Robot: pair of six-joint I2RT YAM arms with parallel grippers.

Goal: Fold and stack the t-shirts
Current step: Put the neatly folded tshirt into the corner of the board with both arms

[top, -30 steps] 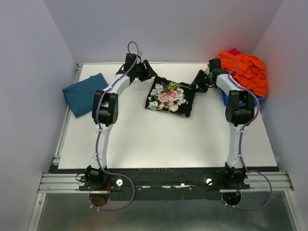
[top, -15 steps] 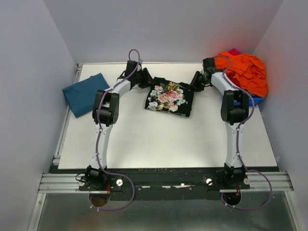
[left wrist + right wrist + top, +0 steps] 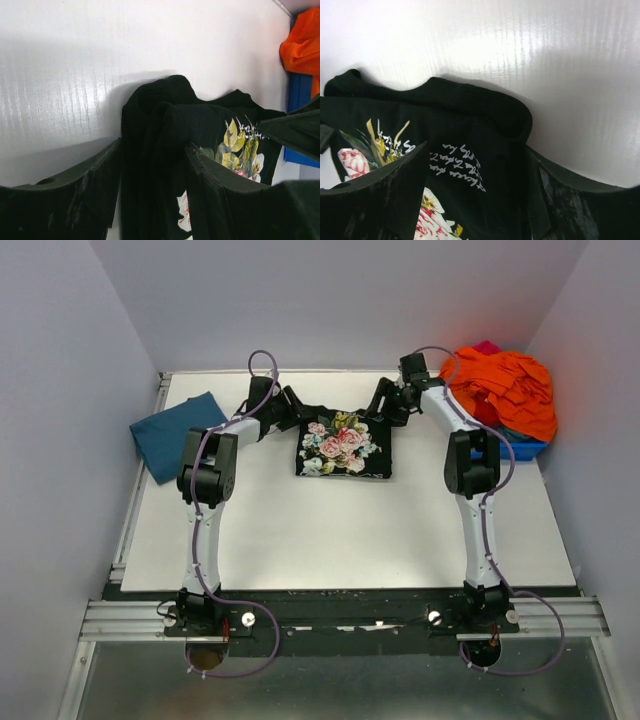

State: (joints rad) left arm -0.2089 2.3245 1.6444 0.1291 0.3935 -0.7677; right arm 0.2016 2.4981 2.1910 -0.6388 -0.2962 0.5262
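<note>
**Both claws at the far edge of the black shirt; the stack lies to the left**

I have the black floral t-shirt [image 3: 345, 445] lying as a squarish folded packet on the table [image 3: 340, 540], a little beyond the middle, print side up. Its far edge runs left to right, and that is the line I care about. The left gripper [image 3: 293, 406] sits at the far left corner and the right gripper [image 3: 385, 405] at the far right corner, so the packet lies nearward of both claws, between them.

In the left wrist view a raised bunch of black cloth fills the gap and touches both fingers [image 3: 85, 190]. I cannot tell whether it is pinched or only straddled. In the right wrist view the fingers [image 3: 385, 200] stand well apart with the hem standing up in a ridge between them, so I read that claw as released (nothing lifts with it).

The teal t-shirt [image 3: 175, 435] is folded at the left edge of the table, well apart from the black one, and the left arm is the nearer. An orange heap [image 3: 510, 390] fills the blue bin [image 3: 528, 448] at the far right.

My judgement is that the fold looks about done, and that stacking would mean carrying the packet sideways to the left, its far edge kept level between the claws.
</note>
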